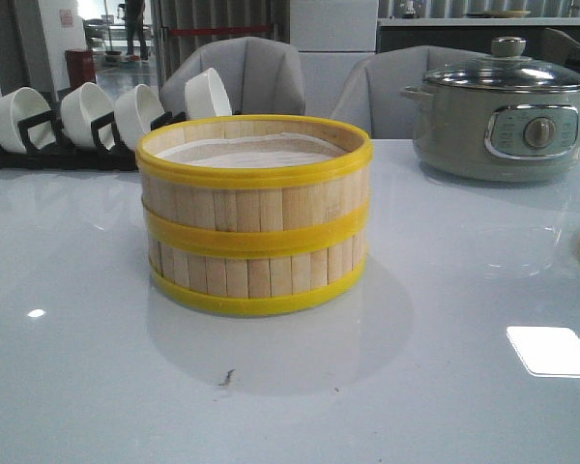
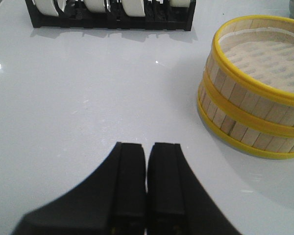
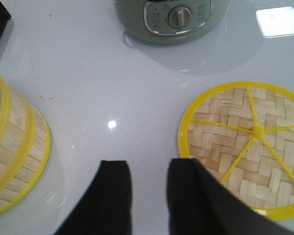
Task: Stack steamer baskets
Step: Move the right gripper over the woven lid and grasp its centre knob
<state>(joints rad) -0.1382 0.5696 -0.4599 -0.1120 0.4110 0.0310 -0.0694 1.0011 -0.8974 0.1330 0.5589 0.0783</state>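
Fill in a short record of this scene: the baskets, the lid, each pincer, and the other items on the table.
steamer baskets: two, stacked, top open, white liner showing
lid: flat on the table, apart from the stack
left pincer: shut, empty, above bare table
right pincer: open, empty, beside the lid
electric pot: glass lid on
white bowls: in a black rack
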